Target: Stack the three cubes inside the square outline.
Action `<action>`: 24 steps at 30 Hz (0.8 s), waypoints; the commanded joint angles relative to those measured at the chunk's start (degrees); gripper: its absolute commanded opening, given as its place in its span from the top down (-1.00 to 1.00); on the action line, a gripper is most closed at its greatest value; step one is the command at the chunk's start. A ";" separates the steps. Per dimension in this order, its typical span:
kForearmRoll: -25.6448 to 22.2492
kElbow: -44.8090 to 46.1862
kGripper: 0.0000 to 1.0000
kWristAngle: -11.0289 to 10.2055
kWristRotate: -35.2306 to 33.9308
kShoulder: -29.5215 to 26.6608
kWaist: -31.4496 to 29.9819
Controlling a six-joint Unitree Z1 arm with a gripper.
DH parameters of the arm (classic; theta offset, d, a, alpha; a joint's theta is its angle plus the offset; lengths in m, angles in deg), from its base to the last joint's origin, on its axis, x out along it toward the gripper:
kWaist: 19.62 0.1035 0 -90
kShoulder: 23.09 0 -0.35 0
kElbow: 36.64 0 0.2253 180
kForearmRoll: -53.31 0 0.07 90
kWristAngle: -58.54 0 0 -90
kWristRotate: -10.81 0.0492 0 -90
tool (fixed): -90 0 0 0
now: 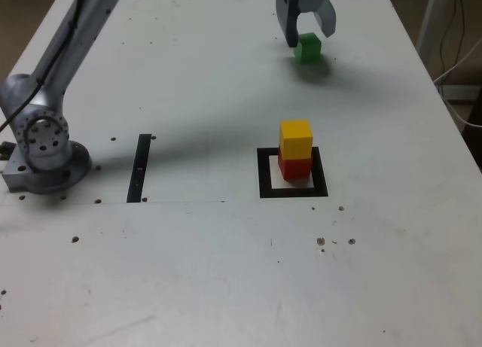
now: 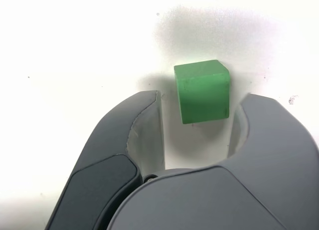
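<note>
One pale grey bench [image 1: 226, 272] fills nearly all of the exterior view, its top matte and dotted with small dark holes and specks, most of them toward the near edge and around the arm's base [image 1: 45, 147], which is mounted at the exterior view's left. A thin black strip [image 1: 139, 168] lies flat on the surface just beside that base, and a faint line runs across the bench from its lower end. Beyond the bench's far right corner a slice of room shows: a light upright post, pale cables [image 1: 456, 50] hanging beside it, and dim flooring.

The square outline [image 1: 293, 173] sits right of centre in the exterior view, a thick black frame with a white middle. Inside it stands the red cube [image 1: 294, 168], with the yellow cube [image 1: 295, 138] resting on top, turned slightly off the red one's edges. The green cube [image 1: 307, 47] lies on the bare bench well apart from the outline, near the far edge, casting a soft shadow.

The end effector [image 1: 305, 31] hangs over the green cube with its jaws parted. In the wrist view the green cube [image 2: 202, 92] sits between the two dark grey fingers [image 2: 134, 135], with white bench visible on either side of it, so neither finger touches it.
</note>
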 commanded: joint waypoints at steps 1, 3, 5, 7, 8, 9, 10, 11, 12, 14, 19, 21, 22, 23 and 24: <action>0.18 0.24 -0.97 0.06 0.02 0.82 0.15; 0.21 0.49 -0.95 -0.06 0.02 1.03 0.27; 0.27 0.86 -0.92 -0.29 0.02 1.20 0.45; 0.45 1.10 -0.91 -0.49 0.02 1.49 0.60; 0.61 1.18 -0.91 -0.57 0.02 1.72 0.66; 0.80 1.23 -0.91 -0.59 0.02 2.00 0.71; 1.03 1.28 -0.91 -0.59 0.02 2.29 0.74; 1.29 1.31 -0.91 -0.57 0.02 2.55 0.75; 1.56 1.35 -0.90 -0.54 0.02 2.77 0.75; 2.09 1.45 -0.89 -0.54 0.02 3.07 0.70; 3.94 1.67 -0.86 -0.50 0.02 3.65 0.40; 4.64 1.71 -0.83 -0.47 0.02 3.89 0.30; 4.92 1.70 -0.82 -0.50 0.02 3.98 0.28; 5.10 1.66 -0.79 -0.57 0.02 4.05 0.26; 5.25 1.58 -0.75 -0.70 0.02 4.14 0.26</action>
